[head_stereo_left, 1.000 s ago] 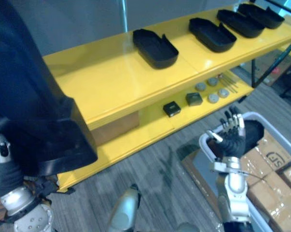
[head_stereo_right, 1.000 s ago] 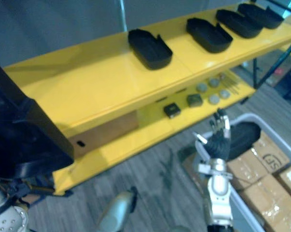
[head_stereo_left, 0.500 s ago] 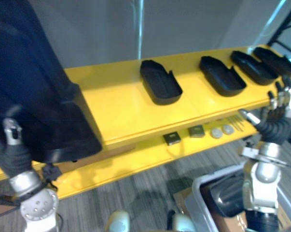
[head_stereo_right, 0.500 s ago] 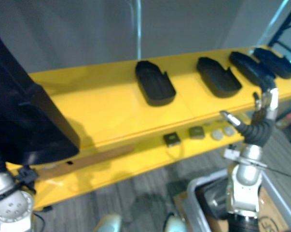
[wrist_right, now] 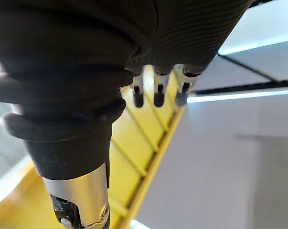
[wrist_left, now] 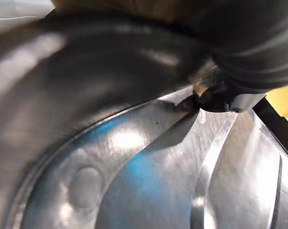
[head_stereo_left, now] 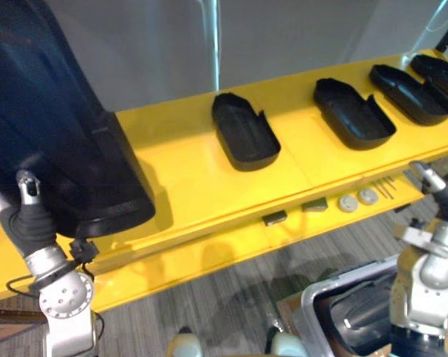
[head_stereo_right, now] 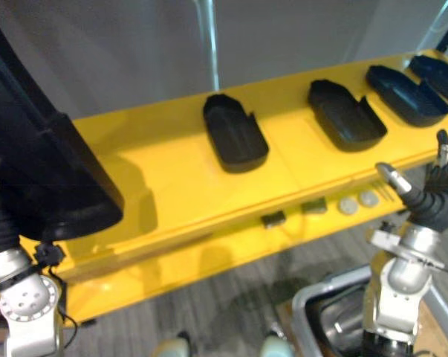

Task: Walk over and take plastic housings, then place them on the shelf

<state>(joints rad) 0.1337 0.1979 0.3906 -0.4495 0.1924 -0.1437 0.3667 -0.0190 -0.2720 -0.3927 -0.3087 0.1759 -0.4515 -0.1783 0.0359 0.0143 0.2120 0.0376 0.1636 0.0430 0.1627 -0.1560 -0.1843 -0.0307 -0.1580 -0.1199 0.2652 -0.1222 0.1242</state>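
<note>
Four housings [head_stereo_left: 244, 137] lie on the yellow shelf [head_stereo_left: 186, 178] beyond the right hand [head_stereo_right: 435, 199], which is spread wide and empty. One big housing [head_stereo_left: 53, 126] is held in the left hand [head_stereo_left: 32, 223].

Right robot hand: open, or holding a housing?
Open and empty: the right robot hand has straight fingers, with nothing held between them.

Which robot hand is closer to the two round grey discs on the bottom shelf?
The right. The right robot hand is close by on the discs' right side; the left robot hand is far off at the big black shell.
</note>
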